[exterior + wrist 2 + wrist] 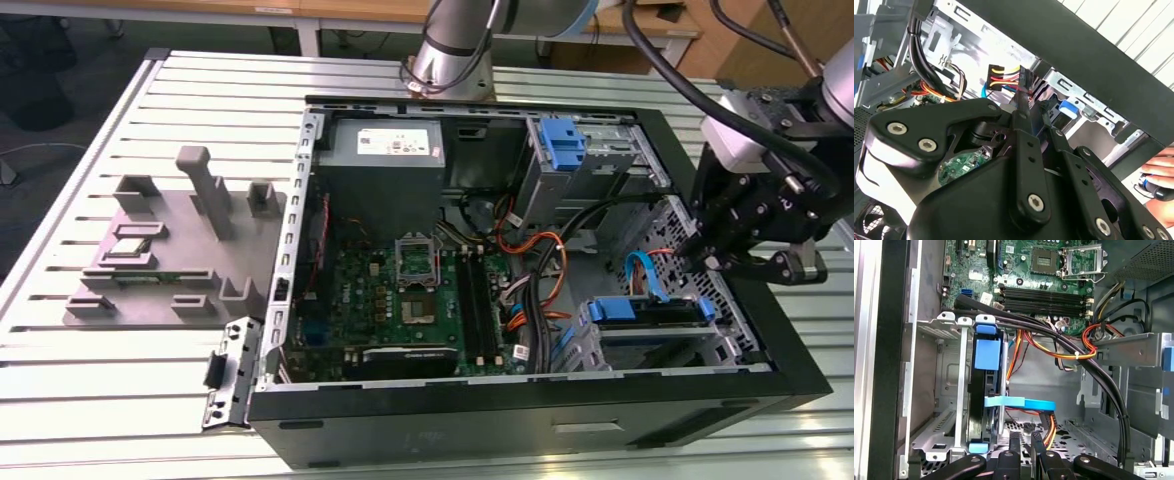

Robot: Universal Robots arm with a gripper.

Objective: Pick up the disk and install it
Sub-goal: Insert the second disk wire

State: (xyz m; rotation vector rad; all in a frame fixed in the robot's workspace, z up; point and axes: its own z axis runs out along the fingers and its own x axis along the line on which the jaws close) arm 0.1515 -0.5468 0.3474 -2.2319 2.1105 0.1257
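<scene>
Slatted table point(94, 385) with case point(534, 418) laid open-side up for reach from above.
Disk point(983, 382) standing edge-on in cage point(961, 390), slotted for sliding home; gripper point(1026, 442) near it, fingers point(1015, 449) almost together, clasping nothing.

The disk point(647, 311) stands edge-on in the drive cage point(587, 350), so its label face is hidden in the exterior view. In the first wrist view most of the tool point(1025, 440) is cut off by the picture's edge. In the second wrist view a person's hand point(1160, 170) is cut off too, and what it rests on is unclear.
</scene>
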